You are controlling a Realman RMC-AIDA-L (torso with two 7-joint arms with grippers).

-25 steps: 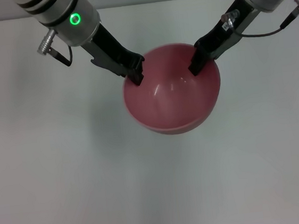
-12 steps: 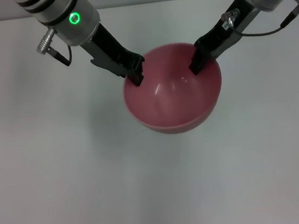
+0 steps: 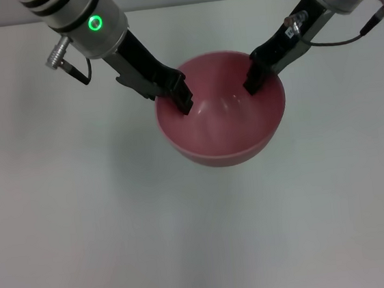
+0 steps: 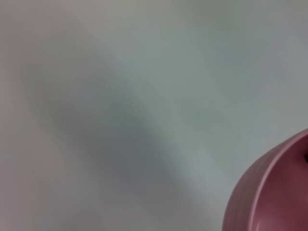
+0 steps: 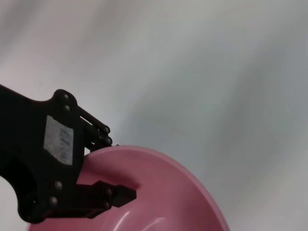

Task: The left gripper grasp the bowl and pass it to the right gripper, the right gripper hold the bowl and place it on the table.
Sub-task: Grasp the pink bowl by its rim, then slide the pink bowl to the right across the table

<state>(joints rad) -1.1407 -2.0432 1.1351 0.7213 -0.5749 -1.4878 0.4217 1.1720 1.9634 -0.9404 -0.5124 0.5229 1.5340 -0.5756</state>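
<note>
The glossy pink-red round bowl (image 3: 221, 110) is held at its right rim by the slim black right gripper as the black left gripper (image 3: 182, 101) opens; a premature release could tip it.

You see the pink-red glossy bowl (image 3: 222, 117), round and deep, mouth up and tipped slightly, over the white table (image 3: 83, 217), with the left gripper (image 3: 181, 101) opening at its left rim and the right gripper (image 3: 253, 81) gripping its right rim.
</note>
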